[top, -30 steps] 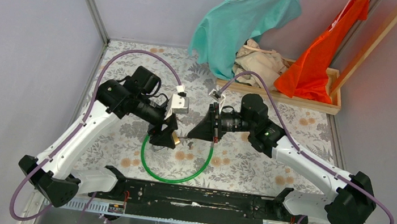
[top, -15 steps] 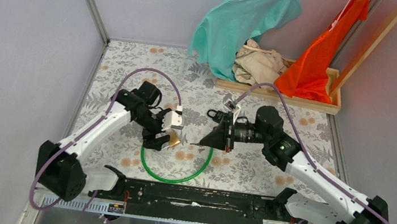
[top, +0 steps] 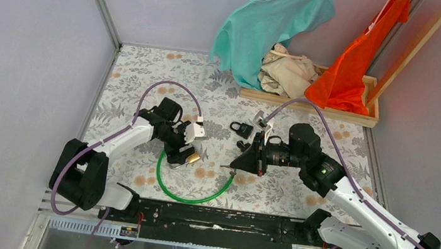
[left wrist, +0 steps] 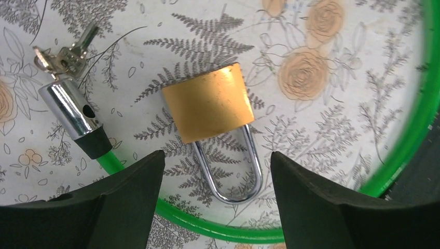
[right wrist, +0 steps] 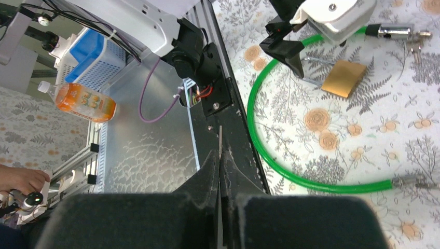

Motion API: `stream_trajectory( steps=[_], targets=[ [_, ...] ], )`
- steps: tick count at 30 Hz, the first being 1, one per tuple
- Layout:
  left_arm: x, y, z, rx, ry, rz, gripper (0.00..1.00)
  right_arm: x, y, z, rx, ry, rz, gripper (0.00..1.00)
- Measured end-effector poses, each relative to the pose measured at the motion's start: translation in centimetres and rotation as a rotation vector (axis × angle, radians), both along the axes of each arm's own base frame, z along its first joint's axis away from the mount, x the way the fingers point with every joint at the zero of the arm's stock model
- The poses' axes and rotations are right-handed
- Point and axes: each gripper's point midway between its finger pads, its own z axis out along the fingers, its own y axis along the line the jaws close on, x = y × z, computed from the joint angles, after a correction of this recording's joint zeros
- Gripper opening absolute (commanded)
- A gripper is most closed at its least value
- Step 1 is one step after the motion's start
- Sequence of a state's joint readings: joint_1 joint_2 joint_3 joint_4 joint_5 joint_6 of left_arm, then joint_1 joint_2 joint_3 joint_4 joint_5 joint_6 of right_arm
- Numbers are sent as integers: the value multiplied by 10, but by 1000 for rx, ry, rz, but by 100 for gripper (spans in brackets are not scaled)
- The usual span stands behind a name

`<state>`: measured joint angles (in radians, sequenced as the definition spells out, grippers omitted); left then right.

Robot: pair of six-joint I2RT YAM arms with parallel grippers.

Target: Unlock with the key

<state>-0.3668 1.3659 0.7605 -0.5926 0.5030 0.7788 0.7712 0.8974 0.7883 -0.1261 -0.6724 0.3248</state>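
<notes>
A brass padlock (left wrist: 210,102) lies flat on the floral table, its steel shackle (left wrist: 228,174) pointing toward my left gripper (left wrist: 217,155). That gripper is open, one finger on either side of the shackle with clear gaps, touching nothing. From above, the padlock (top: 191,157) sits just right of the left gripper (top: 177,156). My right gripper (top: 237,163) hovers to the padlock's right, shut on a thin key (right wrist: 220,141) whose blade sticks out past the fingertips (right wrist: 214,165). The right wrist view shows the padlock (right wrist: 342,78) apart from the key.
A green cable lock (top: 190,196) loops around the padlock, its chrome end (left wrist: 72,111) carrying a key bunch (left wrist: 65,54). A black padlock (top: 241,128) lies behind the right gripper. A wooden tray (top: 340,114) with clothes stands at the back right. An orange bottle (right wrist: 85,102) sits off the table.
The left gripper has lowered to just above the table. The right gripper has drawn the key away to the right, uncovering the black padlock.
</notes>
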Motion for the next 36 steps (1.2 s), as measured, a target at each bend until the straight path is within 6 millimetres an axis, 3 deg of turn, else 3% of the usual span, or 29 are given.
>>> stream_trajectory(
  steps=[5,10,17,20,26,36],
  targets=[
    [16,3,-13,47,-55,63,70,1,-6,3,-15,-11,-30,0],
    [24,10,-18,91,-109,56,73,3,-7,4,-28,-10,-49,0],
    [6,28,-4,140,-173,-106,75,7,-8,7,-31,-21,-73,0],
    [-13,37,0,161,-169,-256,76,8,-9,5,-41,-16,-78,0],
    [-61,47,-9,155,-63,-578,65,7,-11,4,-48,-17,-85,0],
    [-58,45,-17,146,-56,-736,51,9,-13,5,-46,-28,-101,0]
  ],
)
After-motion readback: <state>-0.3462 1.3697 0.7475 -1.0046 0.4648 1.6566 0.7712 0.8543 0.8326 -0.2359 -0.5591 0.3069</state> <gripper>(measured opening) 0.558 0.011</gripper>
